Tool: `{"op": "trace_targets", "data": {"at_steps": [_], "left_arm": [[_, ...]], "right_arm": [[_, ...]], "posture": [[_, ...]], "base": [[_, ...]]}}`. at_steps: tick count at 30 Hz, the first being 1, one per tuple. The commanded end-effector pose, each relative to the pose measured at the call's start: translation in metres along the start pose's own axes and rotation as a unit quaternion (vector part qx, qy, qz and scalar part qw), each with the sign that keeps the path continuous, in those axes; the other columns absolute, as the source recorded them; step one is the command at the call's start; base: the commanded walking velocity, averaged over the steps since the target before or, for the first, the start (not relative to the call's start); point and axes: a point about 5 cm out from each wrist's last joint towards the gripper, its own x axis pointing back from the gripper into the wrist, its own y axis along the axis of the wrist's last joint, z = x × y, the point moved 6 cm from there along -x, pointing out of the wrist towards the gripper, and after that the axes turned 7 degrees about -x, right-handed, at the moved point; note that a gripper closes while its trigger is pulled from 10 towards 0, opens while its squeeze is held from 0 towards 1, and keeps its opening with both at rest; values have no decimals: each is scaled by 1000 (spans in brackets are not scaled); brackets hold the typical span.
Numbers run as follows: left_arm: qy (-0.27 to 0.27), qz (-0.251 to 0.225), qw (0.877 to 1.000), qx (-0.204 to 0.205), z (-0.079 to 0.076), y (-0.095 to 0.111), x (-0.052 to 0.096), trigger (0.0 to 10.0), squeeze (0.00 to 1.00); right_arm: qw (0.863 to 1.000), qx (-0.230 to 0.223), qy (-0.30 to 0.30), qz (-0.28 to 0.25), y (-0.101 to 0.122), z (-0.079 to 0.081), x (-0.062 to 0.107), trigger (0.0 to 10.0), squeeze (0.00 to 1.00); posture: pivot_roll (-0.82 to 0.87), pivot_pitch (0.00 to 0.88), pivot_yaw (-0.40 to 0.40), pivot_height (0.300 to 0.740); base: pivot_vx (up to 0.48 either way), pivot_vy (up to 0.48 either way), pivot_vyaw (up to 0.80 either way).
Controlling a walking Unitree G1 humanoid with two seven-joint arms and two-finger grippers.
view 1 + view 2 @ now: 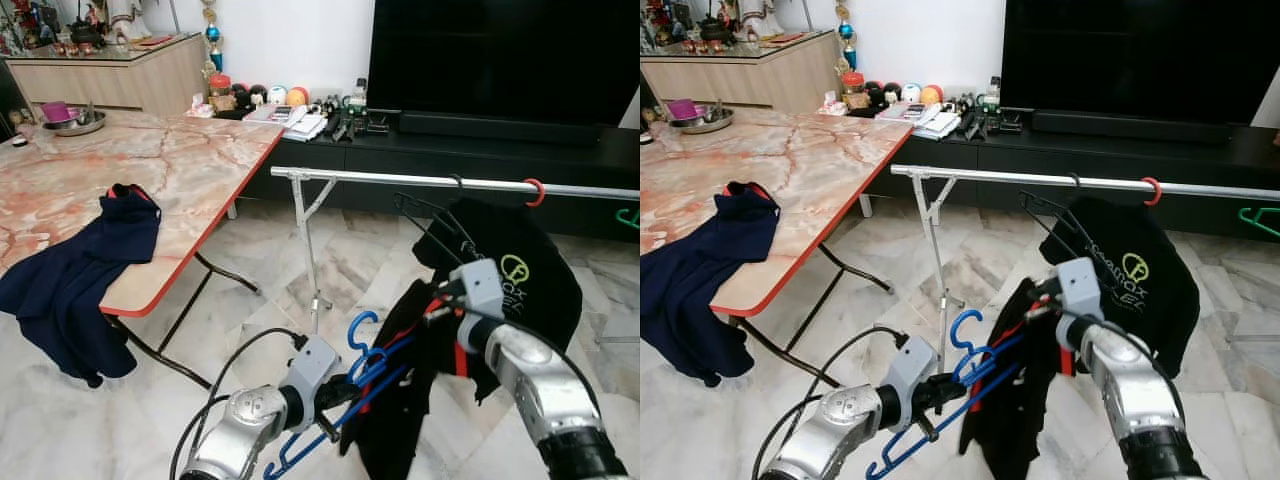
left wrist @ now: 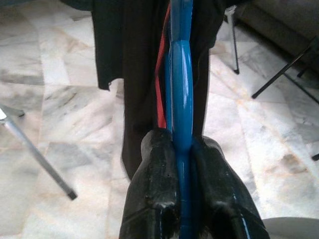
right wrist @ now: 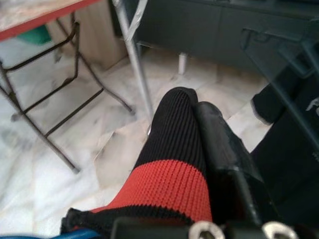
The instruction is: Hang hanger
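Status: hanger not yet on rail. Blue hanger (image 1: 370,375) w/ black garment (image 1: 405,410) (red trim) is held low, in front of and below the silver rail (image 1: 400,180) of the drying rack. Left tool (image 1: 338,392) clamped tight on the blue hanger's shaft; wrist view shows both fingers (image 2: 154,184) pressed against the plastic, no gap. Right tool (image 1: 437,302) pinches the garment's ribbed black-and-red collar (image 3: 172,164), fingers closed on the cloth. Hook (image 1: 362,325) of the hanger points up, well below rail level. Judgement: pickup of hanger looks done, garment only partly on it; left to do = finish dressing hanger, raise hanger, get hook over rail, release both tools. Maybe half way. Surroundings: rail already carries a black t-shirt w/ yellow-green logo (image 1: 525,275) on a red hanger, plus an empty black hanger beside it, and a green hanger (image 1: 628,216) at the far right edge. Free rail between rack upright (image 1: 303,245) and the black shirt looks the likely slot. In the way: the hung shirt sits just behind the right tool, so cloth could snag; an empty black wire hanger juts out beside it. Marble surface (image 1: 150,160) to the left holds a navy garment (image 1: 75,280) draped over its edge, and a metal bowl (image 1: 75,122); TV cabinet (image 1: 480,150) behind the rack. Cable (image 1: 240,360) loops by left arm.
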Motion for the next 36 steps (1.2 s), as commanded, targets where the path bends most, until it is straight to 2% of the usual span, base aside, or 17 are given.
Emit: {"op": "trace_targets", "data": {"at_steps": [1, 4, 6, 7, 8, 9, 18, 20, 21, 24, 30, 31, 32, 33, 34, 36], "left_arm": [[2, 3, 1000, -3, 4, 0, 5, 10000, 0], [-43, 15, 999, -19, -2, -8, 17, 10000, 0], [-68, 13, 997, -28, -8, -7, 20, 10000, 0], [-68, 6, 997, -34, -7, -4, 20, 10000, 0], [-68, 6, 997, -34, -7, -4, 20, 10000, 0], [-60, -2, 998, -34, -4, 0, 17, 10000, 0], [-35, -18, 999, -28, -4, 12, 1, 10000, 0], [-40, -28, 999, -21, -9, 16, -1, 10000, 0], [-56, -38, 998, -15, -16, 20, -2, 10000, 0], [-52, -33, 998, -22, -17, 18, -4, 10000, 0], [9, -13, 1000, -20, -3, 15, -13, 10000, 0], [13, -11, 1000, -20, -3, 15, -14, 10000, 0], [16, -7, 1000, -19, -3, 14, -16, 10000, 0], [16, -7, 1000, -19, -3, 14, -16, 10000, 0], [18, -5, 1000, -15, -5, 14, -18, 10000, 0], [18, -4, 1000, -14, -6, 14, -19, 10000, 0]], "right_arm": [[1000, -5, -20, -19, 11, -7, -2, 10000, 0], [1000, -7, -23, -9, 8, -10, -4, 10000, 0], [1000, -2, -6, -9, 9, -5, -6, 10000, 0], [1000, 3, 14, -13, 12, 3, -7, 10000, 0], [1000, 3, 14, -13, 12, 3, -7, 10000, 0], [999, 4, 27, -16, 15, 9, -9, 10000, 0], [999, 0, 42, -12, 11, 19, -11, 10000, 0], [999, -1, 45, -12, 10, 21, -11, 10000, 0], [999, -2, 45, -12, 9, 21, -11, 10000, 0], [999, -6, 44, -13, 10, 23, -11, 10000, 0], [996, -63, 48, -32, 20, 41, -14, 10000, 0], [996, -71, 48, -33, 20, 43, -15, 10000, 0], [993, -99, 40, -39, 24, 46, -16, 10000, 0], [993, -99, 40, -39, 24, 46, -16, 10000, 0], [989, -133, 43, -48, 31, 53, -15, 10000, 0], [987, -145, 48, -53, 35, 58, -15, 10000, 0]], "posture": [[71, 0, -22, 740], [73, 0, -24, 740], [75, 0, -25, 740], [71, 0, -25, 740], [71, 0, -25, 740], [70, 0, -26, 740], [62, 0, -29, 740], [60, 0, -30, 740], [60, 0, -30, 740], [59, 0, -29, 740], [60, 0, -31, 740], [62, 0, -31, 740], [64, 0, -31, 740], [64, 0, -31, 740], [62, 0, -30, 740], [61, 0, -30, 740]], "base": [[0, 0, 0], [0, 0, 0], [0, 0, 0], [0, 0, 0], [0, 0, 0], [0, 0, 0], [0, 0, 0], [0, 0, 0], [0, 0, 0], [0, 0, 0], [0, 0, 0], [0, 0, 0], [0, 0, 0], [0, 0, 0], [0, 0, 0], [0, 0, 0]]}}
